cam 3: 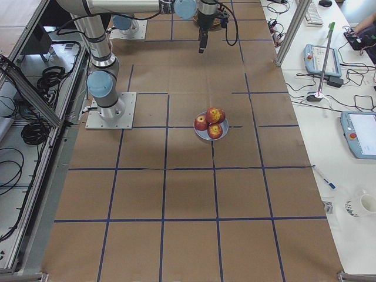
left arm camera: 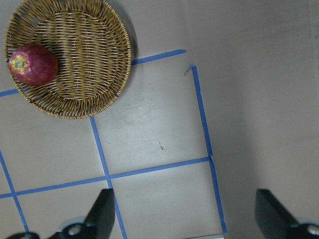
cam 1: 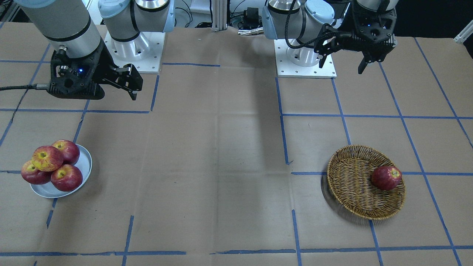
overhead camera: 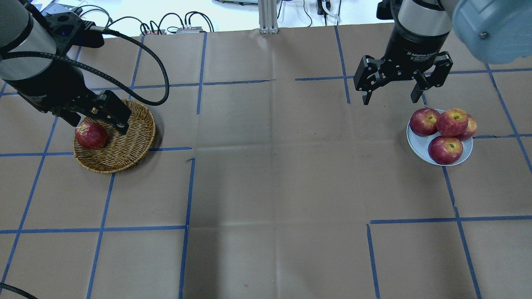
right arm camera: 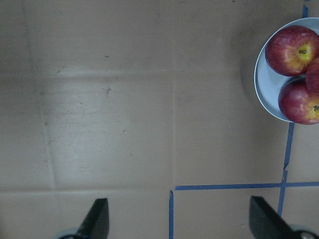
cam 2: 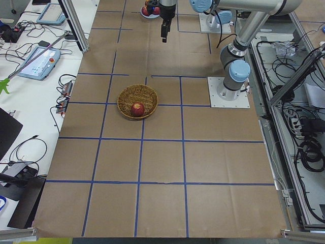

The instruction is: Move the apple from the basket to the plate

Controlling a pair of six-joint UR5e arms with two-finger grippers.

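The paler, yellow-and-red apple [cam 1: 47, 158] lies on top of three deep red apples on the grey-white plate [cam 1: 85, 162]; it also shows in the overhead view [overhead camera: 452, 122] on the plate [overhead camera: 417, 145]. The brown wicker basket [overhead camera: 124, 149] holds one dark red apple [overhead camera: 91, 135]. My left gripper [overhead camera: 99, 123] is open and empty, raised beside the basket. My right gripper [overhead camera: 390, 101] is open and empty, raised on my side of the plate and to its left. The left wrist view shows the basket [left arm camera: 94, 74] and the dark red apple [left arm camera: 32, 63] far below.
Brown paper with a blue tape grid covers the table. The two arm bases [cam 1: 133, 55] [cam 1: 305, 61] stand on white plates at the robot's edge. Monitors, cables and pendants lie on side benches [cam 2: 35, 61] beyond the table's far edge.
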